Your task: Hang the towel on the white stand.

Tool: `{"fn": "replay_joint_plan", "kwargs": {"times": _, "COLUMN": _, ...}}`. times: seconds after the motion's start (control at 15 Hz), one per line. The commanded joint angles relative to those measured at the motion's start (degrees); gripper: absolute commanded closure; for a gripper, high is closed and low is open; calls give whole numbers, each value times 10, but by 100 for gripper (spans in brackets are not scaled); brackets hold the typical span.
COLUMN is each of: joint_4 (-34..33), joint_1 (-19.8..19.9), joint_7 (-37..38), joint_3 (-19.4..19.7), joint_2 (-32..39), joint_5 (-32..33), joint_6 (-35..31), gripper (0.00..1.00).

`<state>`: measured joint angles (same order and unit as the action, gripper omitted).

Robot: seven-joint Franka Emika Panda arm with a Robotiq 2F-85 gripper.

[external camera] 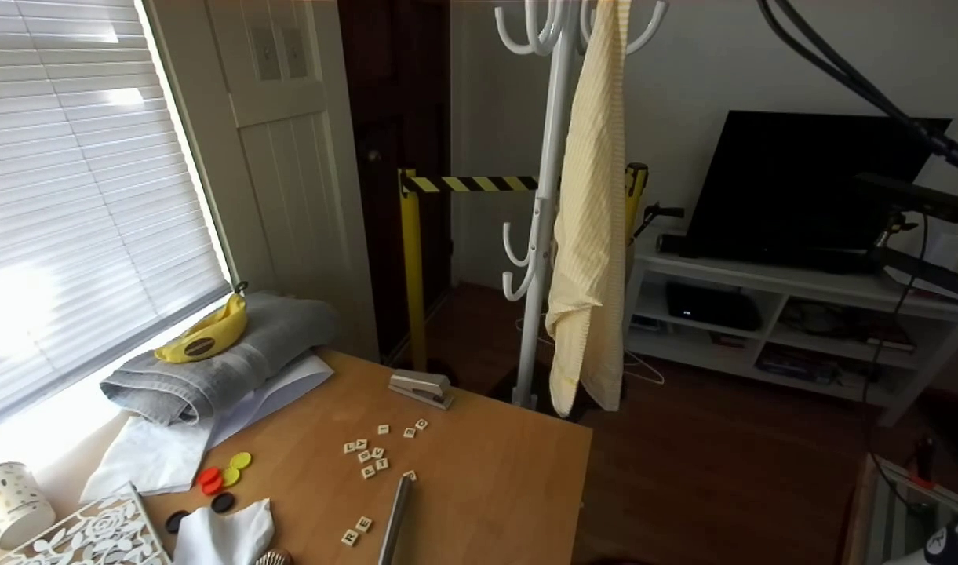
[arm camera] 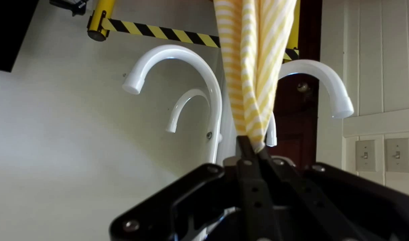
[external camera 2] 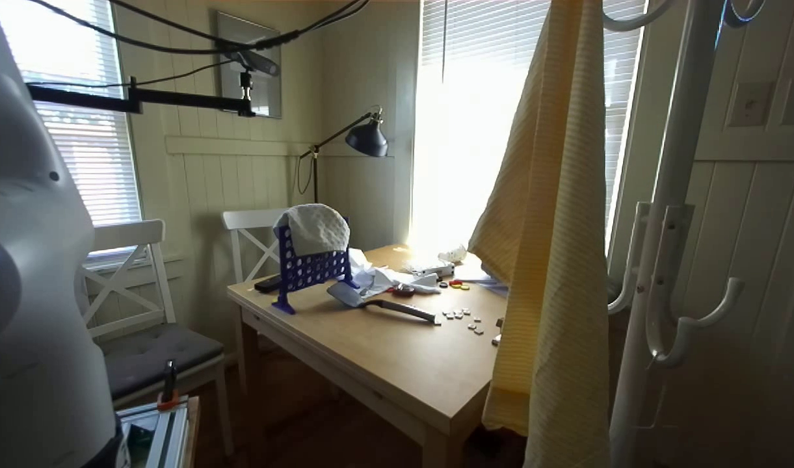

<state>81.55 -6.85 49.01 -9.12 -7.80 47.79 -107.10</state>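
Observation:
A yellow-and-white striped towel (external camera: 592, 220) hangs in long folds beside the white stand (external camera: 555, 133); both also show in an exterior view, the towel (external camera 2: 559, 247) in front of the window and the stand (external camera 2: 673, 156) at right. In the wrist view, which looks upside down, my gripper (arm camera: 254, 146) is shut on the towel's bunched end (arm camera: 253, 73). The towel passes between the stand's upper hooks, a left hook (arm camera: 204, 72) and a right hook (arm camera: 326, 78). I cannot tell if it touches a hook. The gripper is out of frame in both exterior views.
A wooden table (external camera: 510, 510) beside the stand bears letter tiles, a stapler (external camera: 421, 388), a spatula (external camera 2: 397, 309) and a blue game rack (external camera 2: 315, 270). A folded grey towel (external camera: 290, 322) lies by the window. A striped barrier tape (external camera: 479, 184) and a TV (external camera: 808, 180) stand behind.

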Motion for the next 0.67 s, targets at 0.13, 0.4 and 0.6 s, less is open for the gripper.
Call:
{"fn": "replay_joint_plan", "kwargs": {"times": 0.13, "joint_4": -29, "joint_1": -16, "joint_7": -34, "joint_3": -1, "joint_2": 32, "joint_5": -26, "joint_6": -124, "gripper": 99}}
{"fn": "replay_joint_plan", "kwargs": {"times": 0.4, "joint_4": -68, "joint_1": -20, "joint_7": -50, "joint_3": -8, "joint_2": 89, "joint_5": -78, "joint_6": -245, "gripper": 99}}
{"fn": "replay_joint_plan", "kwargs": {"times": 0.6, "joint_4": -94, "joint_1": -11, "joint_7": -94, "joint_3": -4, "joint_2": 122, "joint_5": -165, "joint_6": -333, "gripper": 99}}
